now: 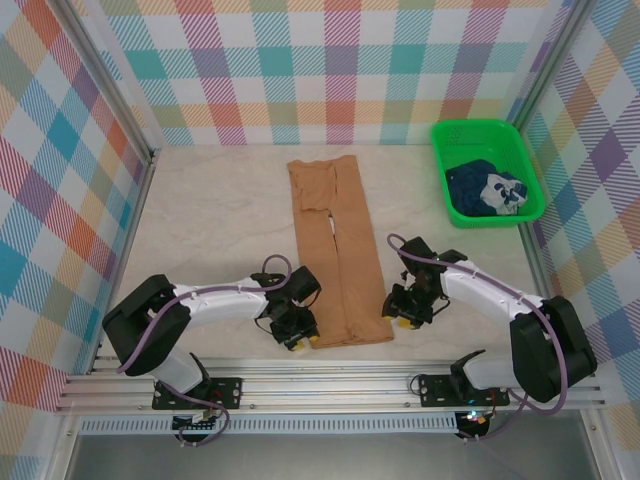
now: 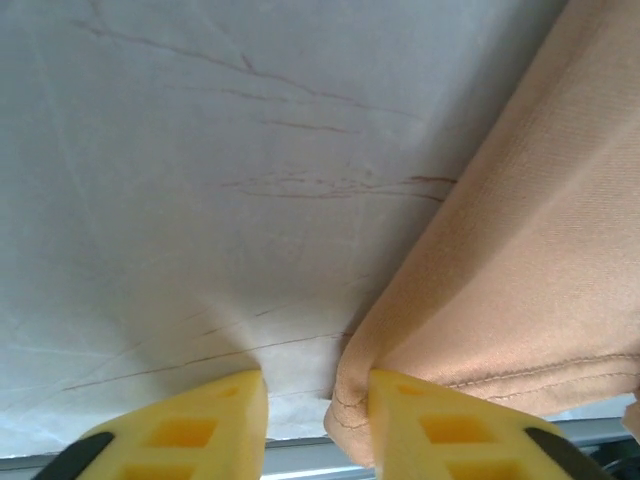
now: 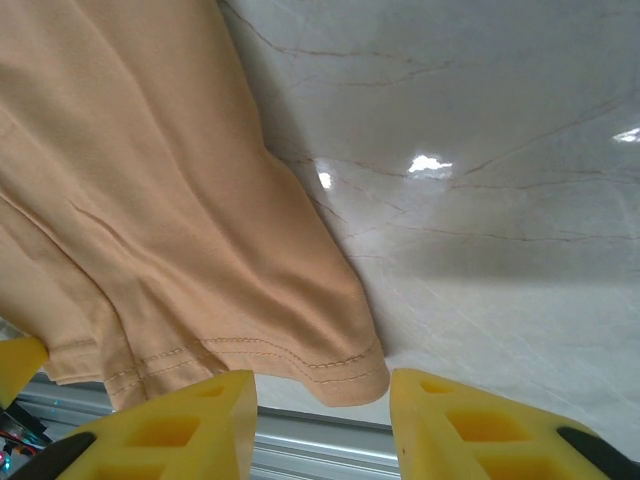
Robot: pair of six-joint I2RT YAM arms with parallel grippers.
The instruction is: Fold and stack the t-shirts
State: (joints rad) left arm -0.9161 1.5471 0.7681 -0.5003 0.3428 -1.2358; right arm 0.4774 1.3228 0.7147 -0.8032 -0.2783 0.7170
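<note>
Top view, shirt in hand: A tan-brown short-sleeved cloth t-shirt (image 1: 335,250) is laid in the centre of the frame as a long narrow strip on the pale marble-patterned worktop (image 1: 220,220). Its sides appear to be folded inward, so an end-to-end fold is judged to be due.
Top view, hands: The left hand (image 1: 297,340) is set at the strip's lower left corner and the right hand (image 1: 403,320) just beside its lower right corner. One near corner is thus assigned to each, so the hem can be lifted evenly.
Top view, other shirt: A dark navy t-shirt with white print (image 1: 475,185) is kept bunched in the green plastic mesh basket (image 1: 470,128) at the upper right, well apart, leaving the worktop free for folding.
Left wrist view: The left hand (image 2: 318,425) is seen parted at the bottom edge. The hem corner of the tan-brown t-shirt (image 2: 520,270) is framed between the yellow fingers (image 2: 190,435), against the right-hand one; no pinch is made out.
Right wrist view: The right hand (image 3: 322,420) is likewise held apart at the bottom edge. The stitched hem corner of the tan-brown t-shirt (image 3: 150,200) is placed just above the gap, lined up for a grasp, and nothing is gripped yet.
</note>
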